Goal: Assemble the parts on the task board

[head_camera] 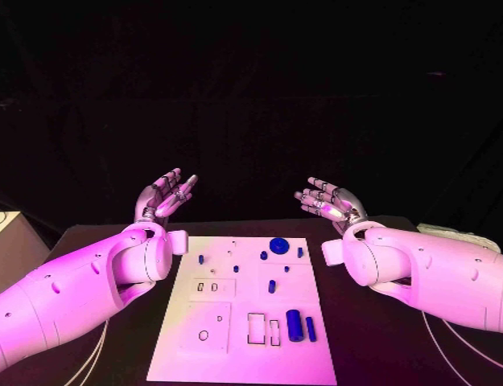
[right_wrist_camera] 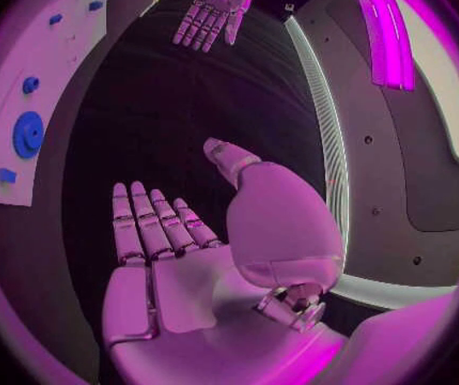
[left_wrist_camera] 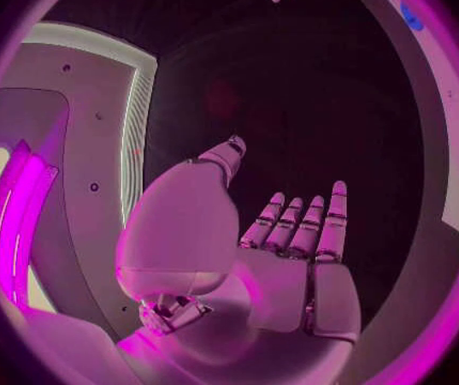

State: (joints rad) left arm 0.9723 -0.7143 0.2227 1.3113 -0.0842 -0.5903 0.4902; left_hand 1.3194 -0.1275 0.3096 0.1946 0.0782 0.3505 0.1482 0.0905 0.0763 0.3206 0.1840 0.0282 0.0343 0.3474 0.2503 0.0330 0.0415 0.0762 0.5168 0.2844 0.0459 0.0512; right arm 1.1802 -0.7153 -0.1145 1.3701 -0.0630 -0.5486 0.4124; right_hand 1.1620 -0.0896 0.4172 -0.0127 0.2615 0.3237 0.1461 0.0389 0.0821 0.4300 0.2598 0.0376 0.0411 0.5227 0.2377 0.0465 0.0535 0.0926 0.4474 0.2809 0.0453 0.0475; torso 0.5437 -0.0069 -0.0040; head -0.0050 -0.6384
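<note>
Both hands hover raised beyond the far edge of the task board (head_camera: 242,310), palms facing each other and holding nothing: the left hand (head_camera: 164,195) with fingers straight and close together, the right hand (head_camera: 329,201) with fingers loosely spread and slightly curled. The board lies on the black counter (head_camera: 379,338) below and nearer the robot than either hand, between the two forearms.

No part is touched yet, so the step in hand seems to be choosing and reaching for a first piece. The round blue disc (head_camera: 279,245) sits nearest the right hand; turning that palm down and descending straight onto it looks the cleanest start.

The board is a flat, matte white plate with rectangular and round recesses outlined in it. The parts look like smooth, hard plastic: the disc, a blue cylinder (head_camera: 294,325) lying on its side with a slimmer blue peg (head_camera: 311,327) just beside it, and several small pegs, likely to roll or tip if nudged.
</note>
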